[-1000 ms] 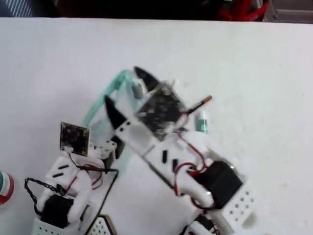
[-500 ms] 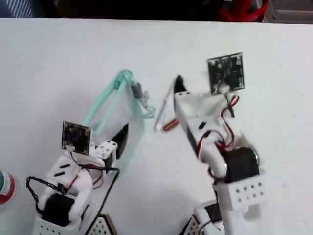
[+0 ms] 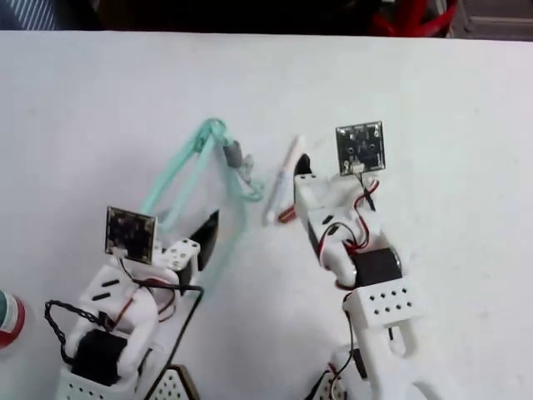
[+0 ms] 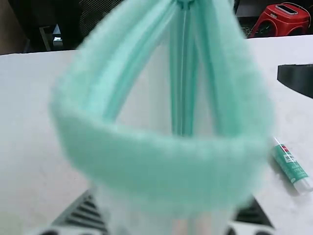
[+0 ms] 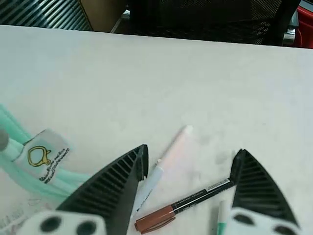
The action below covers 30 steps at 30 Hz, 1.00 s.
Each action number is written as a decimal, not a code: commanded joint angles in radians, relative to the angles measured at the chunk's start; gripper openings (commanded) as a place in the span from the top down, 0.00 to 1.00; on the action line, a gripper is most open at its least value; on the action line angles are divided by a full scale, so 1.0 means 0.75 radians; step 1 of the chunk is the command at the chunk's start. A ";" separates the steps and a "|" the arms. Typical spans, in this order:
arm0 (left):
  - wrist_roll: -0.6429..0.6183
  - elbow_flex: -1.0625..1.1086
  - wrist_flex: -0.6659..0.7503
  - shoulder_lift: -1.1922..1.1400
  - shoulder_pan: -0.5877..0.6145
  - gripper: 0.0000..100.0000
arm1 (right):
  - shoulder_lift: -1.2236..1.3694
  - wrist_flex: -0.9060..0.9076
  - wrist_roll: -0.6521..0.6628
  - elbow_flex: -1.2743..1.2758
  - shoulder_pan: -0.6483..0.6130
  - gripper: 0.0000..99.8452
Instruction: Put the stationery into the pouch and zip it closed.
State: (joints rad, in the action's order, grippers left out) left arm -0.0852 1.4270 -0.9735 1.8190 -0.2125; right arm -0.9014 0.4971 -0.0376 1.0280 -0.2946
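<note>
— While your right claw [image 5: 193, 149] hangs low over the white desk [image 3: 433, 92] with its two black fingers spread wide apart, you have a slim white pen [image 5: 155, 172] and a black marker with a brown cap [image 5: 182, 207] lying flat on the desk just beside it.

— You'll see those two lie side by side. From the high view, the marker is partly tucked under your right arm. A green-and-white glue stick [image 4: 291, 164] rests on the desk near the marker.

— As for the pouch, yours is a clear flat pouch with mint-green zip edging [image 3: 187, 187]. It lies on the desk in front of your left arm, near the white pen but apart from it. Its small white tag with a yellow mark [image 5: 45, 155] sits at the end facing the pens.

— Your left claw [image 3: 205, 236] is at the pouch's near edge. In your left wrist view the green band bows into a loop right before the lens, so the mouth looks parted. I cannot tell whether that claw is clamped on the pouch or loose around it.

— You have the pen, marker and glue stick all outside the pouch. A red, white and green round object [image 3: 7, 318] sits well apart at the desk's left edge.
</note>
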 commanded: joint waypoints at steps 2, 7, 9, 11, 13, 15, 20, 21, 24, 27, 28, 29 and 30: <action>0.012 -0.004 0.029 -0.003 -0.011 0.80 | -0.009 -0.028 -0.008 -0.012 0.005 0.73; 0.012 -0.002 0.029 -0.003 -0.013 0.80 | -0.001 -0.028 -0.008 -0.012 0.005 0.73; 0.012 -0.002 0.029 -0.003 -0.013 0.80 | -0.001 -0.028 -0.008 -0.012 0.005 0.73; 0.012 -0.002 0.029 -0.003 -0.013 0.80 | -0.001 -0.028 -0.008 -0.010 0.005 0.73; 0.012 -0.002 0.029 -0.003 -0.013 0.80 | -0.001 -0.028 -0.008 -0.010 0.005 0.73; 0.012 0.000 0.031 -0.003 -0.013 0.80 | 0.001 -0.028 -0.008 -0.010 0.005 0.73; 0.012 0.000 0.031 -0.003 -0.013 0.80 | 0.001 -0.028 -0.008 -0.010 0.005 0.73; 0.012 0.000 0.031 -0.003 -0.013 0.80 | 0.001 -0.028 -0.008 -0.010 0.005 0.73; 0.012 0.000 0.031 -0.003 -0.013 0.80 | -0.003 -0.028 -0.008 -0.010 0.005 0.73; 0.012 -0.004 0.033 -0.003 -0.013 0.79 | -0.007 0.036 0.002 -0.070 0.005 0.73; 0.012 -0.004 0.035 -0.003 -0.015 0.79 | 0.009 0.081 0.002 -0.137 0.007 0.73; 0.012 -0.004 0.035 -0.003 -0.015 0.79 | 0.034 0.134 0.002 -0.209 0.009 0.73; 0.012 -0.004 0.035 -0.003 -0.015 0.79 | 0.069 0.187 0.002 -0.282 0.007 0.73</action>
State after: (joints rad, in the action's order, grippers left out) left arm -0.0852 1.4300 -0.9720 1.8205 -0.2125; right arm -0.8815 0.5600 -0.0376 0.9697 -0.2946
